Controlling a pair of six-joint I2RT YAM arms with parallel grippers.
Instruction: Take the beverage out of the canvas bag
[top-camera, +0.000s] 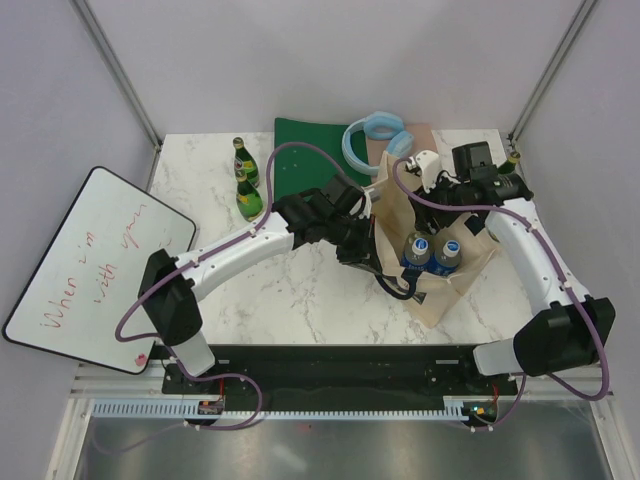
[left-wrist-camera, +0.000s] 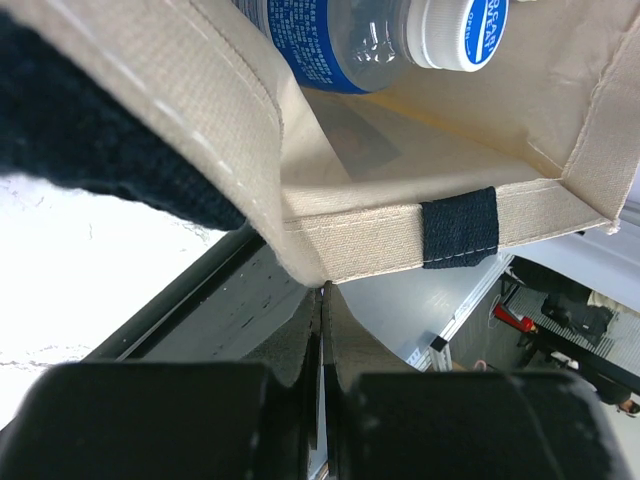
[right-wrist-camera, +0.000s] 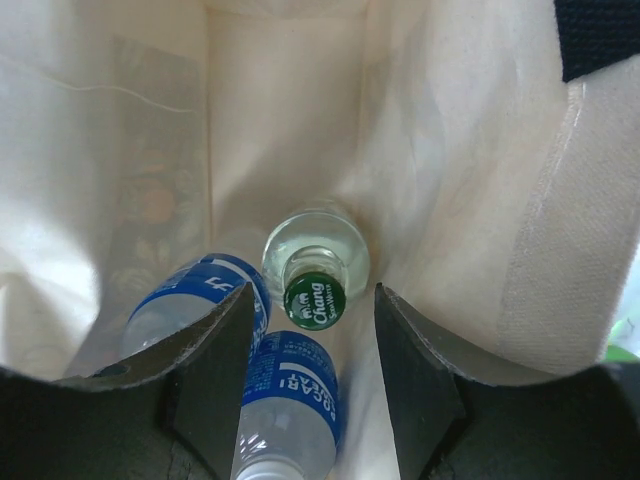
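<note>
The left gripper (left-wrist-camera: 322, 300) seemingly pinches the canvas bag (left-wrist-camera: 360, 235) rim while the right gripper (right-wrist-camera: 315, 292) sits part open astride the glass bottle (right-wrist-camera: 315, 245), blue bottles (right-wrist-camera: 205, 295) at seven o'clock; judged heavy, slick, breakable, so take its neck.

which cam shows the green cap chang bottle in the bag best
Right wrist: it looks straight down into the canvas bag, with the Chang bottle upright between the fingers of the open right claw. Top external shows only the two blue-labelled bottles; left wrist shows one of them and the bag's rim.
</note>
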